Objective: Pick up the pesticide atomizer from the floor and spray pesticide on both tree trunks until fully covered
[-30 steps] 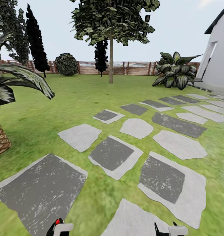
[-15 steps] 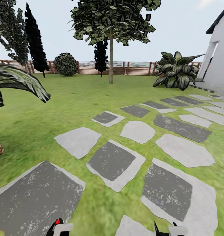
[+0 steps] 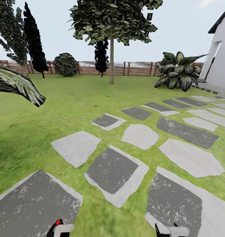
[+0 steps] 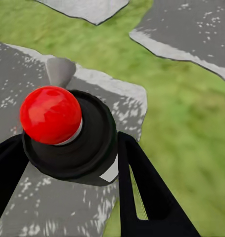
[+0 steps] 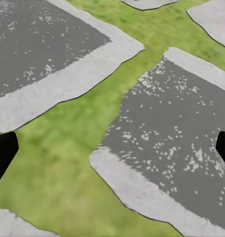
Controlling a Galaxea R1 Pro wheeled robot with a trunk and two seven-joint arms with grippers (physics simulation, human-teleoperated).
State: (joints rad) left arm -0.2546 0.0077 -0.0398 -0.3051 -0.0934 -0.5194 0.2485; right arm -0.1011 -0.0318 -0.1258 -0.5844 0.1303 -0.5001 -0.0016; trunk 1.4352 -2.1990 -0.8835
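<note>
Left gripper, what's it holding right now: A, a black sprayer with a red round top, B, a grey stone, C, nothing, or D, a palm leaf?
A: in the left wrist view the left gripper has its black fingers on either side of the black atomizer, whose red knob shows above a stepping stone.

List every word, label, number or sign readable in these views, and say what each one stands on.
None: no readable text shows in these views.
The black atomizer with the red round cap, held between the left gripper fingers, carries a small pale patch that looks blank.
The grey stepping stones, the brown slatted wooden fence and the white house wall bear no writing.
</note>
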